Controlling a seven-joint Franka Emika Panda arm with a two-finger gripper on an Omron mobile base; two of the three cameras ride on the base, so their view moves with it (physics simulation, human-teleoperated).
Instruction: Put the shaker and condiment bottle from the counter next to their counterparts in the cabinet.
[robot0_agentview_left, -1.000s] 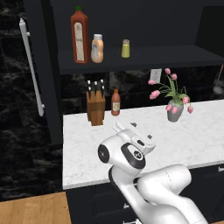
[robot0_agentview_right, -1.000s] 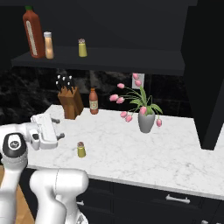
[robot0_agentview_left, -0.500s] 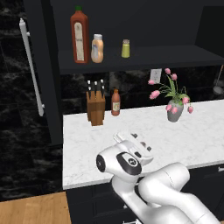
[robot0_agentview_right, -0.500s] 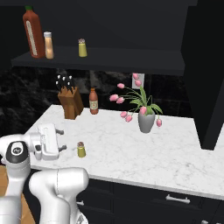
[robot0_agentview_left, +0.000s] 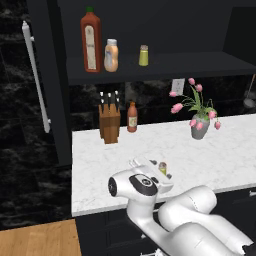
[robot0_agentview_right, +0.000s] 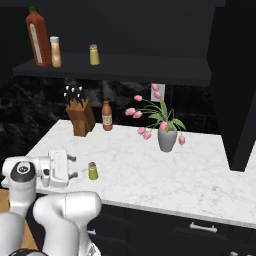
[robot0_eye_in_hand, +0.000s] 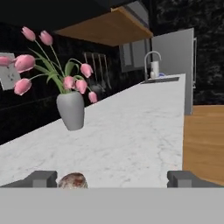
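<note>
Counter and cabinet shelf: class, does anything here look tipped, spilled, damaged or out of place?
Nothing is tipped, spilled or broken. The strays are the shaker and the condiment bottle, standing upright on the counter while their counterparts sit on the cabinet shelf. The open gripper is beside the shaker, not yet gripping.

The left base view looked forward and down from behind the arm's left side, onto the white marble counter (robot0_agentview_left: 100, 150) and up into the open black cabinet (robot0_agentview_left: 150, 65), taking in its door's white bar handle (robot0_agentview_left: 35, 75) at the left edge. The right base view faced the same counter (robot0_agentview_right: 165, 170) and cabinet shelf (robot0_agentview_right: 125, 67) from behind the arm's right side. Both shared the knife block (robot0_agentview_left: 109, 125), the tulip vase (robot0_agentview_left: 200, 126) and the shelf's bottles. The hand view sat very low, just above the counter (robot0_eye_in_hand: 131, 131), looking along its length toward a distant sink faucet (robot0_eye_in_hand: 151, 65), with the vase (robot0_eye_in_hand: 71, 109) close at left.
</note>
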